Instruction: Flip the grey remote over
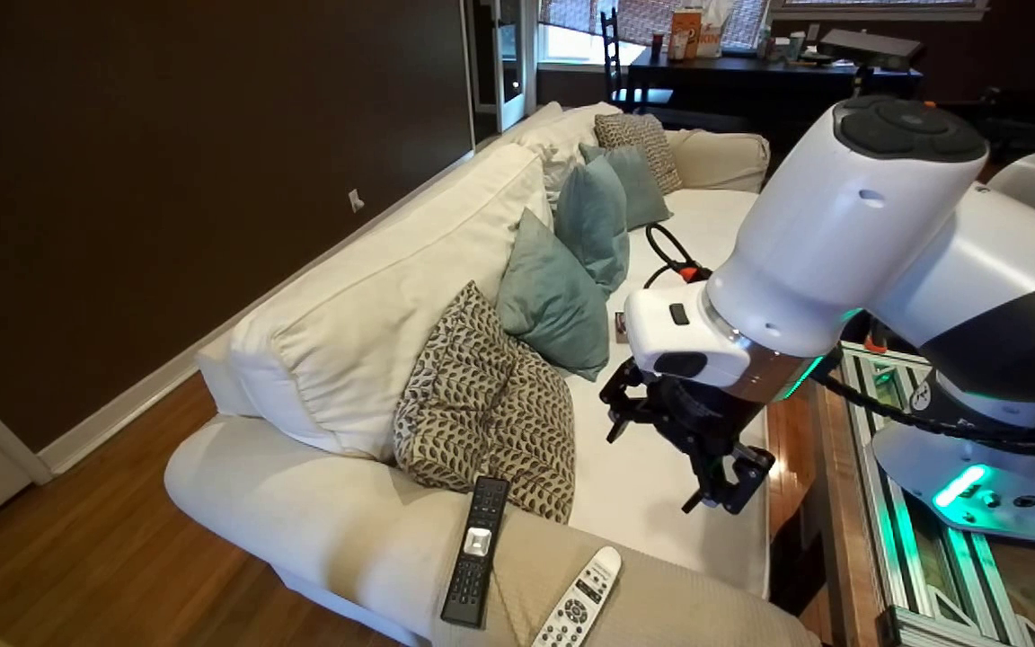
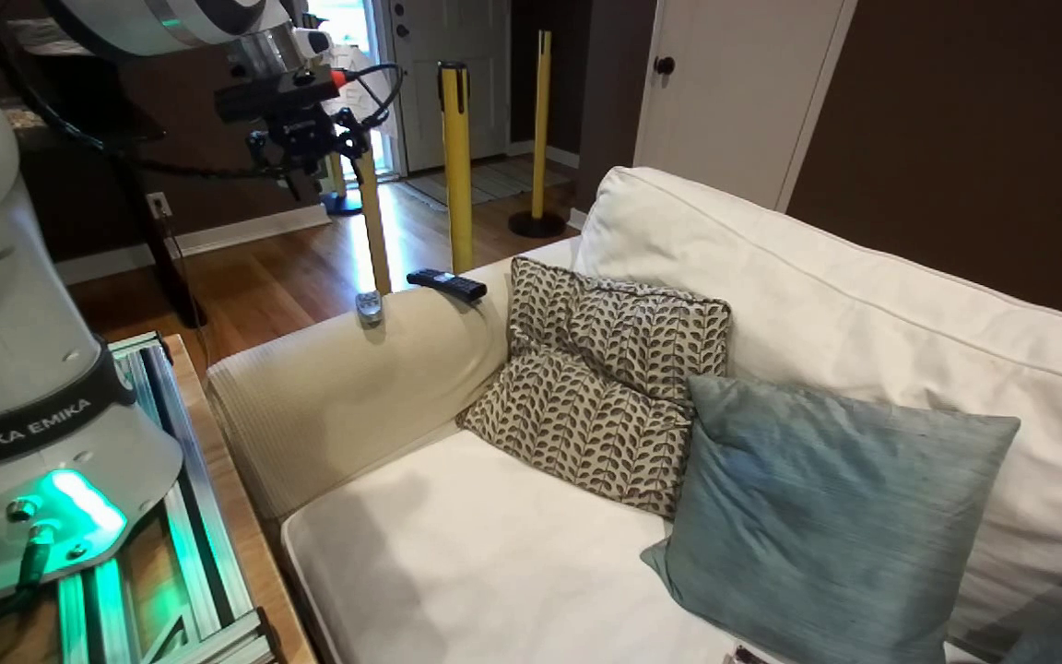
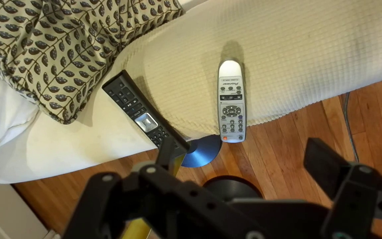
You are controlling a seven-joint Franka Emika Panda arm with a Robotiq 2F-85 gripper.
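At upper centre, wrist view, grey remote (image 3: pixel 231 106): slim, silvery, buttons up.
Black remote (image 3: pixel 144 119): centre-left, slanting, partly behind gripper (image 3: pixel 244 156).
Pillow (image 3: pixel 55 53): upper left.
Jaws: wide apart, holding nothing.

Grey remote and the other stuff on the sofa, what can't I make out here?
Grey remote: near end cut off by the bottom edge in an exterior view.
Its underside: hidden in every view, turned down toward the sofa arm.
Black remote: part of its lower end behind a gripper finger in the wrist view.
Small object on the seat: cut off by the bottom edge in an exterior view; identity unclear.
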